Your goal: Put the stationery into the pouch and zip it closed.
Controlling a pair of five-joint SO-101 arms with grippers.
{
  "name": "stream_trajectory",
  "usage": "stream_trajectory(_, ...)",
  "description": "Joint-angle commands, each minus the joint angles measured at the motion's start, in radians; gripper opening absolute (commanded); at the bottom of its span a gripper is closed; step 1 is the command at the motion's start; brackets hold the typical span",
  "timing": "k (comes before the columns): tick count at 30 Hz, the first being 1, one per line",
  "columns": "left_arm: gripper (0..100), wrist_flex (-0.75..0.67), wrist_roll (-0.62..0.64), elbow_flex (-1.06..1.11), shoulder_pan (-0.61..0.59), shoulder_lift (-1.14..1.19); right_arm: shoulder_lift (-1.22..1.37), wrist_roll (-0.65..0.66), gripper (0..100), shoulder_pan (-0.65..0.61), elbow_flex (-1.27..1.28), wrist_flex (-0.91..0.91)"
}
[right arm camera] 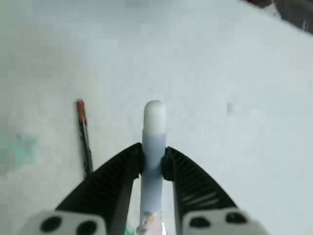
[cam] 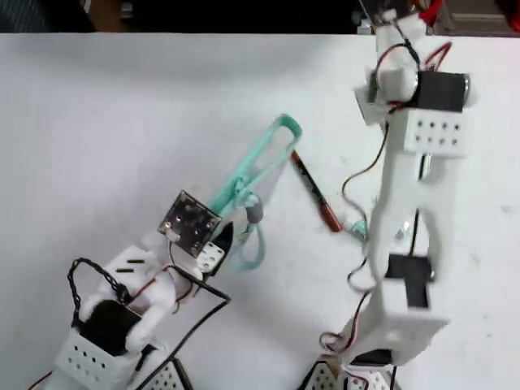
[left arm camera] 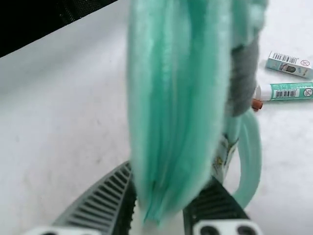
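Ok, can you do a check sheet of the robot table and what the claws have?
Surface: white table.
Job's things: mint-green pouch in the left claw; red-tipped pen lying beside it; two teal-labelled pieces lying farther off.
Clutter: nothing seen.
Claws: left claw shut on the pouch; right claw shut on a white-capped stick.
Cables: black cable looping at the left arm; red and black wires along the right arm.
Surroundings: dark beyond the table's far edge.

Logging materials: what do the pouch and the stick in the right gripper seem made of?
Pouch: soft mint material, probably plastic or silicone, given its smooth, folded surface. Stick in the right gripper: likely smooth matte plastic, pale blue with a rounded white cap.
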Motion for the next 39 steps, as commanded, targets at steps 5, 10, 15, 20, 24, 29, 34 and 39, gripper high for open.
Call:
stream_trajectory(5,13,-0.041,0.000,0.002,0.007,-0.001,-0.378,-0.198,1.7,-0.383,-0.176,-0.059)
stream_trajectory(10,13,-0.043,0.000,0.002,0.007,-0.001,-0.456,-0.255,1.7,-0.547,-0.175,-0.239)
stream_trajectory(15,13,-0.041,0.000,0.002,0.007,-0.001,-0.410,-0.285,1.7,-0.555,-0.115,-0.280)
stream_trajectory(20,13,-0.043,0.000,-0.002,0.007,-0.001,-0.415,-0.288,1.7,-0.481,0.031,-0.260)
stream_trajectory(24,13,-0.034,-0.002,-0.017,0.007,-0.001,-0.455,-0.290,1.7,-0.426,0.157,-0.348)
stream_trajectory(29,13,-0.023,-0.003,-0.021,0.007,-0.001,-0.559,-0.397,1.7,-0.400,0.402,-0.530)
stream_trajectory(34,13,-0.023,-0.005,-0.020,0.007,-0.001,-0.736,-0.416,1.7,-0.404,0.740,-0.751)
stream_trajectory(39,13,-0.026,-0.002,-0.020,0.007,-0.001,-0.891,-0.414,1.6,-0.406,0.973,-0.797)
